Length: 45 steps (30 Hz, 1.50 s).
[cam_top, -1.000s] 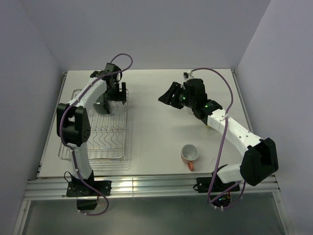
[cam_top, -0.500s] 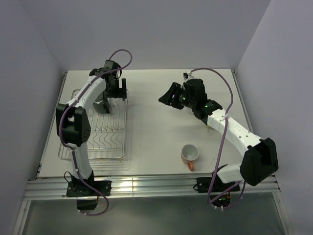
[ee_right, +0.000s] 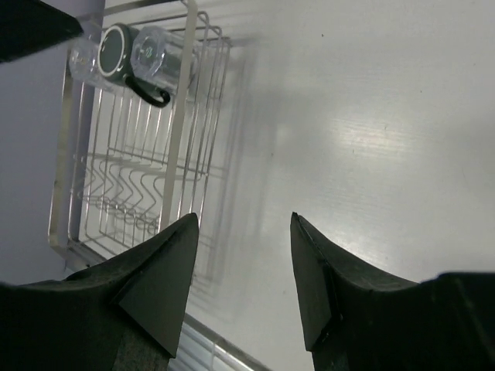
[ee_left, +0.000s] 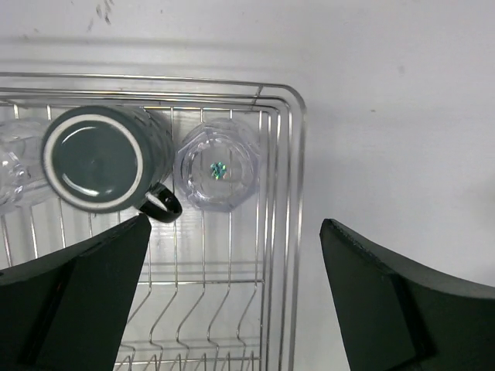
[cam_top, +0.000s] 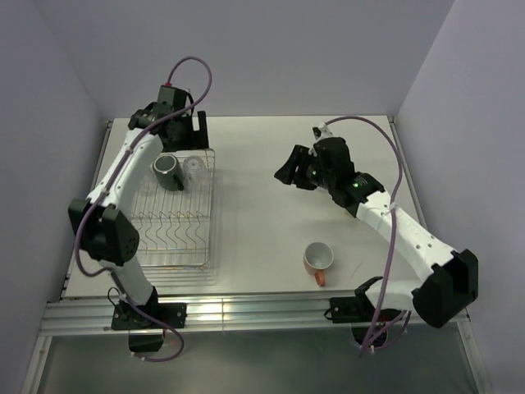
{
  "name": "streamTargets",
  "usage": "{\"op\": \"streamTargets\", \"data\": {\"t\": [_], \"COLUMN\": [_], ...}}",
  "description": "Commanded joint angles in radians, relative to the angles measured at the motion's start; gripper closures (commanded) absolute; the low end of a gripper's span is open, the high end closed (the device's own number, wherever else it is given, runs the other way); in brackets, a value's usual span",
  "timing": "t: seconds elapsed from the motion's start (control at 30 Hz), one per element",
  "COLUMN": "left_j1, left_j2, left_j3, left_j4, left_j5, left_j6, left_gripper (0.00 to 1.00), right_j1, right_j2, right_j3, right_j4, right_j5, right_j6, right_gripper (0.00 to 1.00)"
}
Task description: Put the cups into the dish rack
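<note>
At the far end of the silver wire dish rack [cam_top: 176, 246], a clear glass tumbler [ee_left: 217, 164] now stands just beside the black ceramic mug [ee_left: 98, 157]. The left gripper [ee_left: 236, 228], which was down over that spot a moment ago, has lifted clear and swung back, its jaws wide apart and holding nothing. That cup looks delivered. Over the white table [cam_top: 262, 222] the right gripper [ee_right: 244, 220] hovers, likewise spread open and empty. Its arm has shifted only slightly. The white-lined orange mug [cam_top: 317, 257] sits upright on the table, well apart from the rack, and is probably next to go
</note>
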<state>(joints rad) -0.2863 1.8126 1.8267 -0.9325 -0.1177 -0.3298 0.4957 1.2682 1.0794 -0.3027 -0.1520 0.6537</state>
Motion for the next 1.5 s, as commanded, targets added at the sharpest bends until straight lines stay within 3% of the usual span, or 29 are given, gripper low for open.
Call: {"op": "streamTargets", "data": {"t": [0.0,0.27,0.63,1.0,1.47], "left_j1": [-0.014,-0.016,-0.019,-0.02,-0.02], "left_j2": [-0.18,-0.418,-0.516,-0.519,-0.519], "left_j3": [-0.064,-0.257,-0.283,-0.28,-0.313], "left_j4": [0.066,0.199,0.224,0.224,0.245], "left_j5": [0.026,0.139,0.196,0.205,0.22], "left_j6": [-0.009,-0.035,-0.031,-0.035,-0.032], "left_gripper": [0.01,0.01,0.01,0.01,0.01], "right_j1": [0.046,0.22,0.297,0.313,0.376], "right_j2": [-0.127,-0.317,-0.463,-0.506,-0.389], "right_j3": [0.048,0.005,-0.194,-0.271,-0.346], "right_j4": [-0.15,-0.472,-0.647,-0.678,-0.559], "right_j5": [0.092,0.278,0.299,0.259,0.319], "right_j6": [-0.063,-0.069,-0.028,0.03,0.084], "right_gripper": [0.41,0.42,0.42,0.43,0.46]}}
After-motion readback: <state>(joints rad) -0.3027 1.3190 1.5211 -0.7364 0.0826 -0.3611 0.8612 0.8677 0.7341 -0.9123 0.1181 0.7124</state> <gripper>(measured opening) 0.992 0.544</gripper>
